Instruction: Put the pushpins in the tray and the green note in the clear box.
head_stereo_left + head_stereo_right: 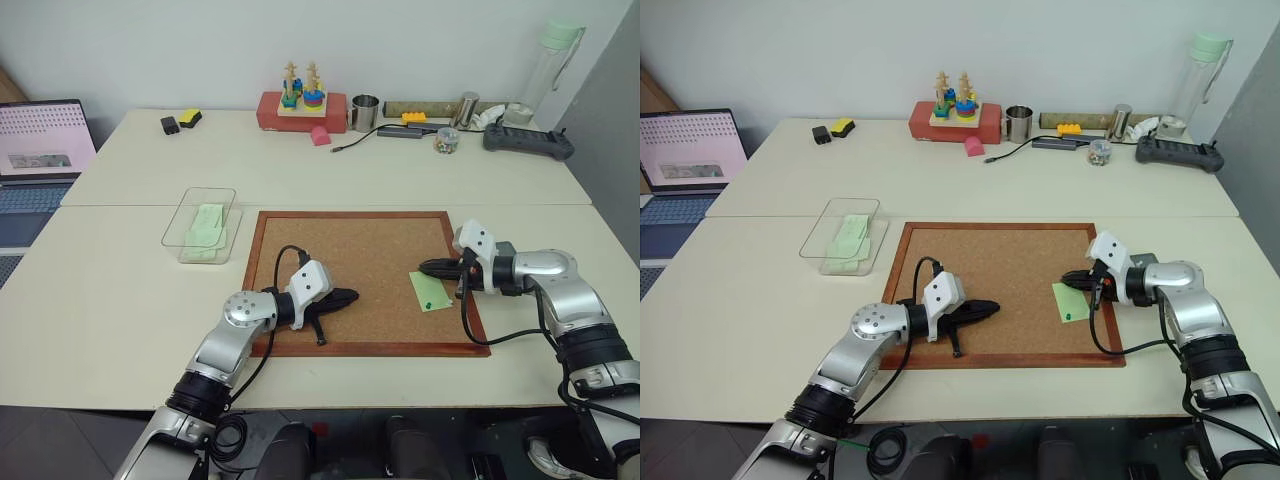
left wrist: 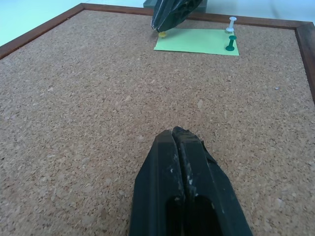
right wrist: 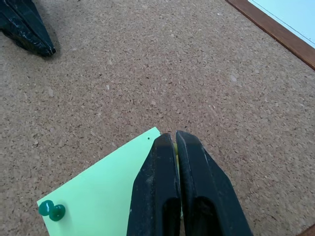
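Right gripper (image 3: pixel 175 140) pinches the yellow pin (image 2: pixel 162 34) at frame right; green note (image 1: pixel 431 291) remains pinned by the dark green pin (image 3: pixel 51 210); left gripper (image 2: pixel 173 135) shut, empty.

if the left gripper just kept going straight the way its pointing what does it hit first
Probably the cork board surface itself, since the shut left gripper tilts slightly down toward it. If it skimmed above, the green note and the right gripper at the note's yellow pushpin lie ahead. Depth is hard to judge.

One green note (image 1: pixel 431 291), three pushpins, yellow (image 2: pixel 162 34), white and dark green (image 2: pixel 230 45), one cork board (image 1: pixel 360 250), one clear box (image 1: pixel 201 224) far left, two grippers.
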### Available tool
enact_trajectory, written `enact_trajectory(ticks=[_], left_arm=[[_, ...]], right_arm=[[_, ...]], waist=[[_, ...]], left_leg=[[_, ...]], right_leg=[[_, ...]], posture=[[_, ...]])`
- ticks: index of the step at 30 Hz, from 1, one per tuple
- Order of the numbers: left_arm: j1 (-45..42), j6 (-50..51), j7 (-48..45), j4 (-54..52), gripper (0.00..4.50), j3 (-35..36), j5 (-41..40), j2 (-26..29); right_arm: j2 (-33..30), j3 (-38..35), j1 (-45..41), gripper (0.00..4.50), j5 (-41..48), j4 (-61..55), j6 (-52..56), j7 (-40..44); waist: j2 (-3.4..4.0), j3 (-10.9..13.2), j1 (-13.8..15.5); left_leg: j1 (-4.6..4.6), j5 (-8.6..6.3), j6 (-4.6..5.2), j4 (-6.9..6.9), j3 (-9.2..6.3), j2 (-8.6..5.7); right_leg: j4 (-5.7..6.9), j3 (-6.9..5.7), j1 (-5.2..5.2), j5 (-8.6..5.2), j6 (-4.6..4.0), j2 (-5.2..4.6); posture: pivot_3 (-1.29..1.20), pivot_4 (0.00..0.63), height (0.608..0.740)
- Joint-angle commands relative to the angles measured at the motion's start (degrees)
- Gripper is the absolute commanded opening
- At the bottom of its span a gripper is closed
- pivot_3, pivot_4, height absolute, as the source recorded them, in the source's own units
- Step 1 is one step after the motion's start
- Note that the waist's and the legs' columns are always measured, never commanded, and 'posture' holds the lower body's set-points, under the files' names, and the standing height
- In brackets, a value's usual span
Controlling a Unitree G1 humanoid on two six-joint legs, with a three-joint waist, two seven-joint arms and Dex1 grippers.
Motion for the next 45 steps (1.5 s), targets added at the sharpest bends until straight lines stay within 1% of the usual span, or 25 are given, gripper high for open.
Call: enact_trajectory(ticks=[1,13,20,25,30,33,35,36,37,41,43,45], left_arm=[[1.1,0.2,0.1,-0.2,0.0,-0.3,1.0,0.6],[1.1,0.1,-0.2,0.1,0.0,-0.8,1.4,0.4],[1.6,-0.3,0.1,-0.3,0.0,-0.9,1.8,0.3],[1.3,-0.4,0.1,-0.2,0.0,-0.6,2.0,0.3],[1.5,-0.6,-0.1,-0.1,0.0,-0.8,2.3,0.4],[1.2,-0.7,-0.2,0.0,0.0,-0.9,2.4,0.3],[0.9,-0.8,-0.2,0.2,0.0,-0.8,2.5,0.2],[0.9,-0.9,-0.2,0.3,0.0,-0.9,2.5,0.2],[0.8,-0.9,-0.2,0.3,0.0,-0.9,2.6,0.1],[0.7,-1.1,-0.2,0.5,0.0,-0.9,2.6,0.0],[0.7,-1.2,-0.2,0.6,0.0,-0.9,2.7,0.0],[0.8,-1.3,-0.2,0.6,0.0,-1.0,2.8,0.0]], right_arm=[[-1.1,-3.2,0.0,0.03,2.8,-5.9,1.2,0.8],[-3.1,-7.2,2.7,0.03,5.5,-11.6,5.6,-0.4],[-9.3,-14.5,4.6,0.03,5.2,-10.7,8.1,-4.9],[-12.7,-16.1,7.2,0.03,2.3,-7.7,7.3,-8.2],[-11.7,-15.5,8.7,0.03,-1.1,-3.7,4.9,-13.3],[-10.7,-15.3,9.1,0.03,-1.3,-2.2,4.9,-14.3],[-10.4,-15.3,9.6,0.46,-1.2,-1.6,4.8,-14.3],[-10.3,-15.3,9.7,0.56,-1.2,-1.5,4.8,-14.3],[-10.3,-15.6,9.8,0.82,-0.7,-1.7,5.4,-14.1],[-10.2,-16.2,9.8,1.55,0.1,-1.9,6.2,-13.8],[-10.3,-16.6,9.8,2.05,0.4,-2.4,6.2,-13.6],[-11.0,-17.3,10.0,2.33,1.4,-3.9,6.2,-12.7]], waist=[[0.0,0.0,0.0],[0.02,0.0,0.0],[0.02,0.0,0.1],[0.07,0.0,0.0],[0.07,0.0,0.0],[0.1,-0.1,0.0],[0.1,-0.1,0.0],[0.1,-0.1,0.0],[0.1,-0.1,0.0],[0.1,-0.1,0.0],[0.1,-0.1,0.0],[0.11,-0.1,0.0]], left_leg=[[0.0,0.0,0.0,0.0,0.0,0.0],[0.01,0.0,0.0,0.0,-0.01,0.0],[0.0,0.0,0.0,-0.01,-0.03,0.0],[0.02,-0.01,0.01,-0.02,0.05,0.01],[0.03,0.0,0.01,-0.01,0.18,0.0],[0.04,0.0,0.01,-0.01,0.21,0.01],[0.03,0.0,0.01,-0.01,0.21,0.01],[0.03,0.0,0.01,-0.01,0.21,0.0],[0.03,0.0,0.01,-0.01,0.21,0.0],[0.03,0.0,0.01,-0.01,0.2,0.0],[0.03,0.0,0.02,0.0,0.2,0.0],[0.03,0.0,0.02,0.0,0.2,0.0]], right_leg=[[0.0,-0.01,0.0,0.0,0.0,0.0],[0.0,0.0,0.01,0.0,0.0,0.0],[-0.01,-0.02,0.01,0.0,0.0,0.0],[-0.01,0.02,0.02,0.0,0.0,0.0],[-0.02,0.04,0.04,0.0,0.0,0.0],[0.0,0.07,0.03,0.0,0.0,0.0],[-0.01,0.04,0.04,0.0,0.0,0.0],[-0.01,0.05,0.04,0.0,0.01,0.0],[-0.01,0.05,0.04,0.0,0.0,0.0],[0.0,0.04,0.04,0.0,0.0,0.0],[-0.01,0.05,0.04,0.0,0.01,0.0],[-0.01,0.05,0.05,0.0,0.01,0.0]], posture=[[0.0,0.15,0.74],[0.0,0.15,0.74],[0.0,0.15,0.74],[0.0,0.15,0.74],[0.0,0.15,0.74],[0.0,0.15,0.74],[0.0,0.15,0.74],[0.0,0.15,0.74],[0.0,0.15,0.74],[0.0,0.15,0.74],[0.0,0.15,0.74],[0.0,0.15,0.74]])
